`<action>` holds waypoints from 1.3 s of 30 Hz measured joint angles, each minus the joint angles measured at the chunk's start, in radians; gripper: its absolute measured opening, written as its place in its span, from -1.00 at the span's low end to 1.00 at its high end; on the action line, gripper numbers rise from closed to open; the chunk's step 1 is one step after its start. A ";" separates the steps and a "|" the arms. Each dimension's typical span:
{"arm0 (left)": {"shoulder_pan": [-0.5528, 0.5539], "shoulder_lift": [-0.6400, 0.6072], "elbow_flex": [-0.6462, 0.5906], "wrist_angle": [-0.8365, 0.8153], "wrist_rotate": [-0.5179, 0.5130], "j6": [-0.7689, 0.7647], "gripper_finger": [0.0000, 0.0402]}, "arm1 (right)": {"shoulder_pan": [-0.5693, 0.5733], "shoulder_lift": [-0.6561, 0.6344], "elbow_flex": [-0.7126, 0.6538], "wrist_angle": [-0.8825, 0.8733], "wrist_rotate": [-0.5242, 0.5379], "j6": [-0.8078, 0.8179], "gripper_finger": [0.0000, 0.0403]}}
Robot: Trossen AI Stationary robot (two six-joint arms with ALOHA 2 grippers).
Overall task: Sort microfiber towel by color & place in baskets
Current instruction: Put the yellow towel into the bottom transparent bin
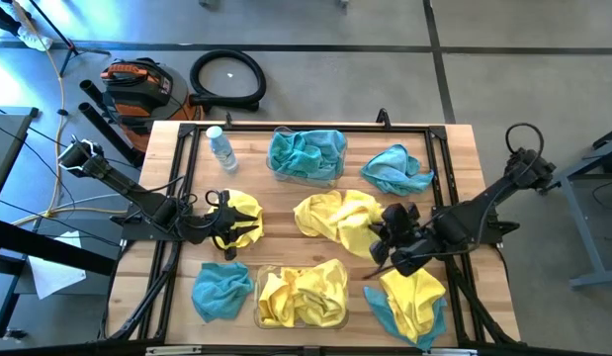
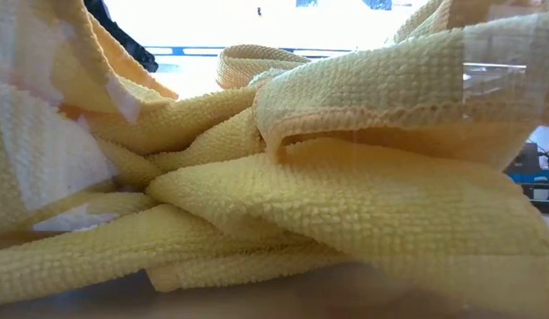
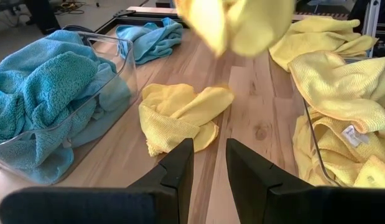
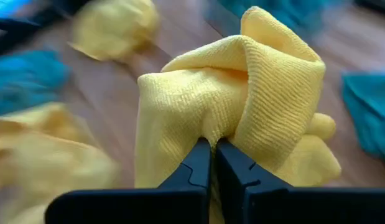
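a yellow towel (image 4: pixel 242 99) sat pinched in the right gripper (image 4: pixel 212 149), jaws clamped on a fold near the bench's middle, probably to carry it to the yellow basket (image 1: pixel 337 318) at the near edge. the left gripper (image 3: pixel 209 163) waited, jaws apart. only the right wrist view showed the pinch.

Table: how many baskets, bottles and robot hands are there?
Baskets: 2 (teal-filled basket, yellow-filled basket)
Water bottle: 1
Robot hands: 2 (left hand, right hand gripping a yellow cloth)
Total: 5
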 joint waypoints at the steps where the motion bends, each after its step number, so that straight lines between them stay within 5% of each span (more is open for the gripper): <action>1: 0.000 0.000 0.000 0.000 0.000 0.000 -0.60 | 0.005 0.006 0.033 0.010 0.013 -0.037 -0.99; 16: 0.000 0.000 0.000 0.002 0.000 0.000 -0.60 | 0.017 0.329 0.351 0.249 -0.077 -0.473 -1.00; 31: 0.000 0.000 0.000 0.074 -0.010 0.001 -0.60 | -0.013 0.835 0.900 0.114 -0.258 -0.777 -1.00; 39: -0.002 0.000 0.000 0.077 0.004 -0.005 -0.60 | -0.069 1.036 1.086 0.054 -0.398 -0.829 -1.00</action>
